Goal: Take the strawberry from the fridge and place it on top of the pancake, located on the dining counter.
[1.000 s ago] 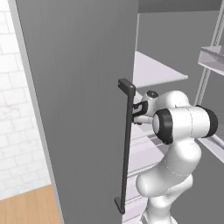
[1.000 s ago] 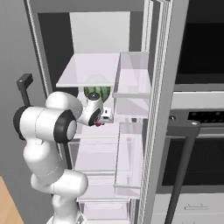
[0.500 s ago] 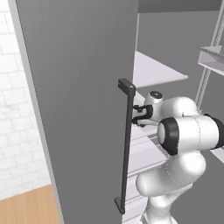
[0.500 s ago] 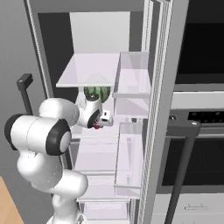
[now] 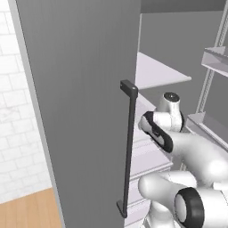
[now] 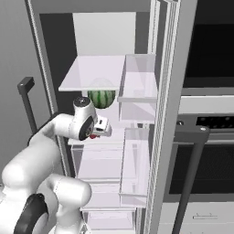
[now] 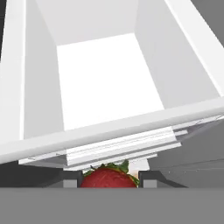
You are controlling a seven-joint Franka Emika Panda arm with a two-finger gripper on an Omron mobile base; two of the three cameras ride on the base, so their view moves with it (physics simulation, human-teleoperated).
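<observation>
Grey fridge (image 6: 167,114) doors are standing open, watermelon (image 6: 101,97) sitting on a shelf. Pulling out carelessly risks knocking the berry against the shelf edge (clearance looks tight). Narrowly parted, the gripper (image 6: 97,132) is pinching the strawberry (image 7: 109,177) between its fingers, just off the shelf.

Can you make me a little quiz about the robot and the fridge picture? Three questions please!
1. What small red fruit sits between the claw fingers?
2. True or false: the fridge door is shut.
3. Which striped green fruit rests on the shelf behind the claw: A) watermelon, B) apple, C) pear?

Key:
1. The strawberry.
2. False, it stands open.
3. A, the watermelon.
</observation>
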